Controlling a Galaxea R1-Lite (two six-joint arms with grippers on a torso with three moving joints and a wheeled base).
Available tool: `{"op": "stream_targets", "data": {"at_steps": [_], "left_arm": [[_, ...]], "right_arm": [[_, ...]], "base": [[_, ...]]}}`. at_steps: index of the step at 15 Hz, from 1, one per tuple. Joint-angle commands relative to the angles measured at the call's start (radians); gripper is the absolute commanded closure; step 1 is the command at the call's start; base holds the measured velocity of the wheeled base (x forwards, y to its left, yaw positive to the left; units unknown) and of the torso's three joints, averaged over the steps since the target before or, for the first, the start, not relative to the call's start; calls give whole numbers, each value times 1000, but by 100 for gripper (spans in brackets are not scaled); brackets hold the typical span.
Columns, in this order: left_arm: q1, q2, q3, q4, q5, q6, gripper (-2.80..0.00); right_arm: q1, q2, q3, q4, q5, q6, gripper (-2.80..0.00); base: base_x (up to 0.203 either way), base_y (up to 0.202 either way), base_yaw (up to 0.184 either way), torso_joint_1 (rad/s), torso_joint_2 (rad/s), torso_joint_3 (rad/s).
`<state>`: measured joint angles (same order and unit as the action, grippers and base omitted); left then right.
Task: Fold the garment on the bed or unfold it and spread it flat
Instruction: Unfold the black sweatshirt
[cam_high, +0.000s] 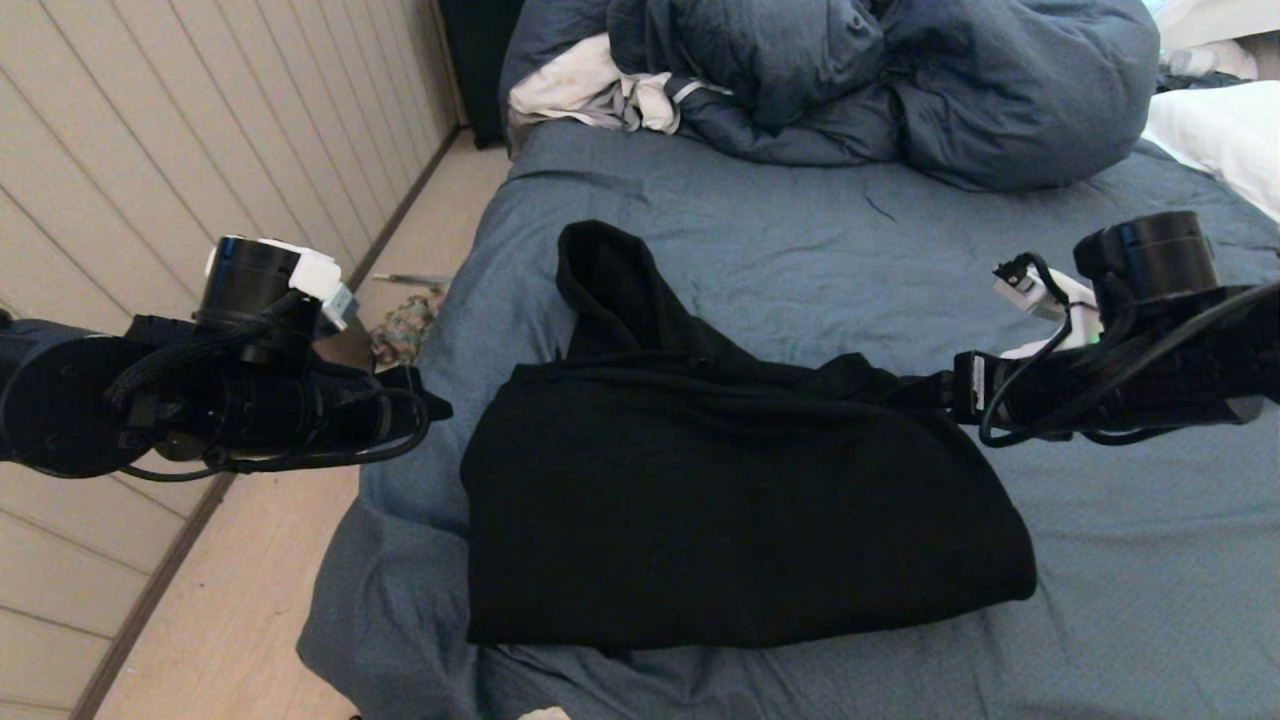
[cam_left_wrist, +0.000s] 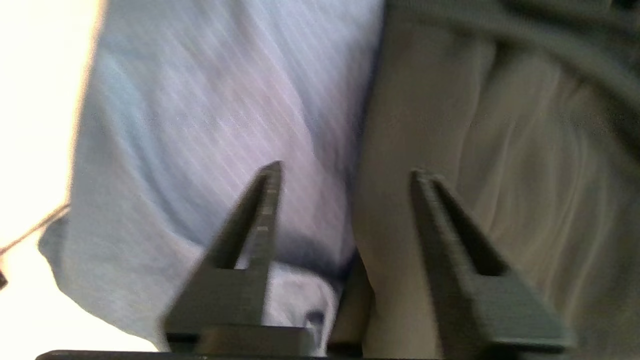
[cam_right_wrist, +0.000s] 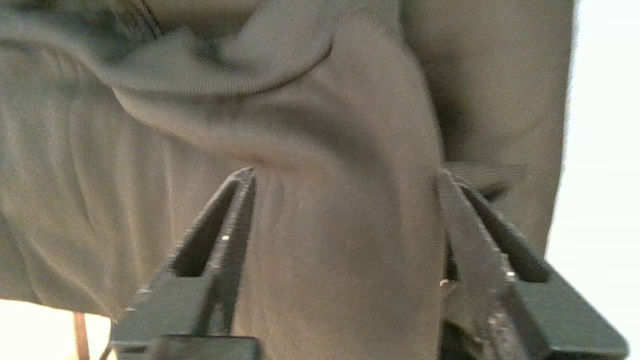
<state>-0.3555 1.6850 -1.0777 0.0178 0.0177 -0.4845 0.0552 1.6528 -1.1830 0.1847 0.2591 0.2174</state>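
The black hooded garment lies folded into a rough rectangle on the bed, its hood pointing to the far left. My left gripper hovers open over the sheet just off the garment's left edge. In the left wrist view the gripper straddles the line between the sheet and the garment. My right gripper is open at the garment's far right corner. In the right wrist view the gripper has the garment's thick fabric lying between its spread fingers.
A puffy dark blue duvet and a white-grey cloth are heaped at the head of the bed. A white pillow sits far right. The bed's left edge drops to a wooden floor with a small bundle by the panelled wall.
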Motion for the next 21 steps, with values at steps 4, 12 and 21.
{"op": "stream_targets", "data": {"at_steps": [4, 12, 21], "left_arm": [[-43, 115, 6, -99, 8, -1, -280], [-63, 237, -41, -304, 34, 17, -280], [-228, 242, -22, -389, 38, 19, -280]], "right_arm": [[-4, 9, 14, 1, 6, -1, -280], [2, 140, -24, -146, 43, -11, -280], [-2, 156, -3, -152, 45, -16, -280]], "base": [[0, 0, 0, 0, 0, 0], [0, 0, 0, 0, 0, 0], [0, 0, 0, 0, 0, 0]]}}
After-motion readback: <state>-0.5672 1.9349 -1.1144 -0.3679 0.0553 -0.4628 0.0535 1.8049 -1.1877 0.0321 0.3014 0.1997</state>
